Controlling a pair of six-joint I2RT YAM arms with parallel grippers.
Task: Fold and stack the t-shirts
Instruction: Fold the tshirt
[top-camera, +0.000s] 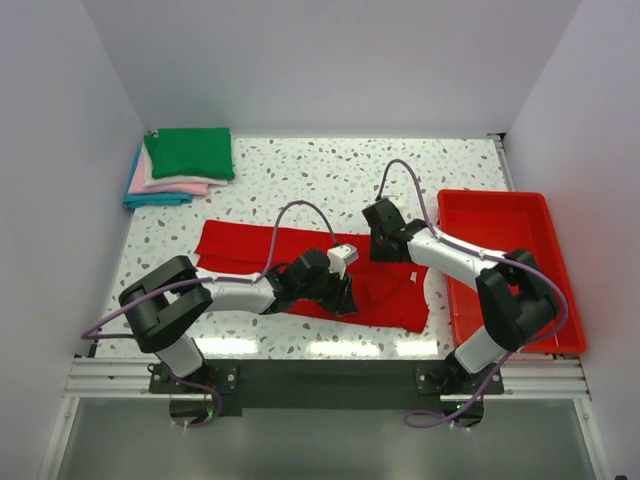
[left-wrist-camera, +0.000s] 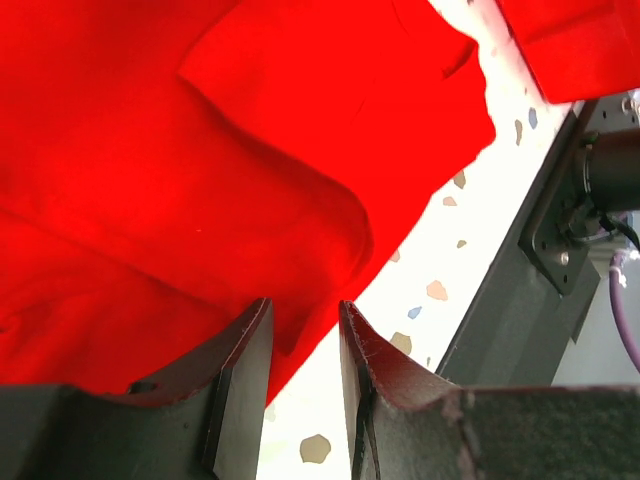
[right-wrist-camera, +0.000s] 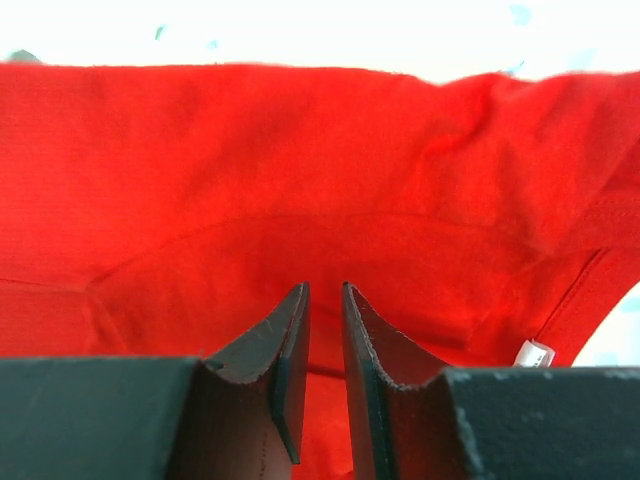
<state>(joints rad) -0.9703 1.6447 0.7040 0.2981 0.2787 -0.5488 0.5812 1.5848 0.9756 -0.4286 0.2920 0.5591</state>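
Observation:
A bright red t-shirt (top-camera: 250, 250) lies spread sideways across the middle of the table. My left gripper (top-camera: 345, 296) is low over its near edge. In the left wrist view the jaws stand a little apart, with the red hem (left-wrist-camera: 300, 300) and bare table showing between them. My right gripper (top-camera: 381, 236) is over the shirt's far edge by the collar. Its jaws stand narrowly apart with smooth red cloth (right-wrist-camera: 325, 200) beyond them and a white label (right-wrist-camera: 536, 353) to the right. Folded t-shirts are stacked at the far left, green (top-camera: 190, 153) on white, pink and blue.
A rigid red plastic tray (top-camera: 548, 300) stands at the right edge of the table, beside the right arm. Grey walls close in the table on the left, back and right. The black frame rail (left-wrist-camera: 520, 290) runs along the near edge.

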